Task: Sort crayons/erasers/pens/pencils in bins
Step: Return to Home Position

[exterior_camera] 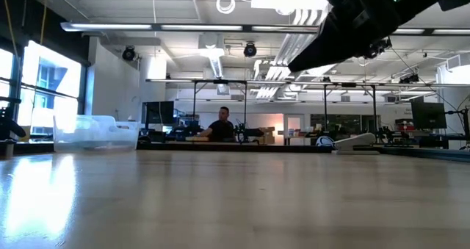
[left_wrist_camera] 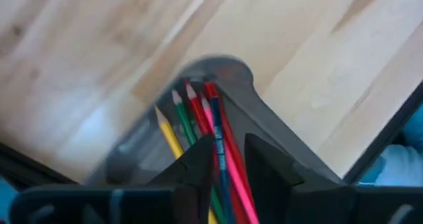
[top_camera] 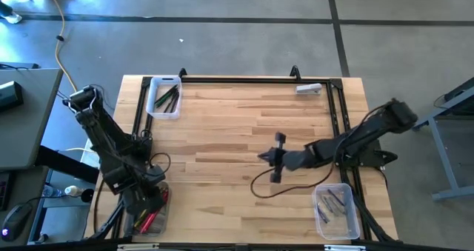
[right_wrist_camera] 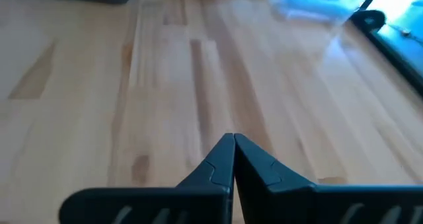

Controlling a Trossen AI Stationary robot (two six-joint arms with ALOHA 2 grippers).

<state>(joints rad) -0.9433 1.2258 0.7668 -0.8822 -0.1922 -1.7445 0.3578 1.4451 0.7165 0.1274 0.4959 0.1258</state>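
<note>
Right pincer [right_wrist_camera: 232,141]: my fingers pressed together, empty, above table centre.
Left pincer [left_wrist_camera: 231,145]: my fingers apart, over grey bin [left_wrist_camera: 228,67], 7 o'clock (pencils [left_wrist_camera: 197,115] inside).
Clear bins: far bin [top_camera: 164,115] 11 o'clock, near bin [top_camera: 337,186] 5 o'clock.

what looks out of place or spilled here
Nothing is spilled: the sticks lie in the far left bin, the near left bin and the near right bin. Only a pale object lies loose near the table's far right corner, outside any bin; what it is I cannot tell.
</note>
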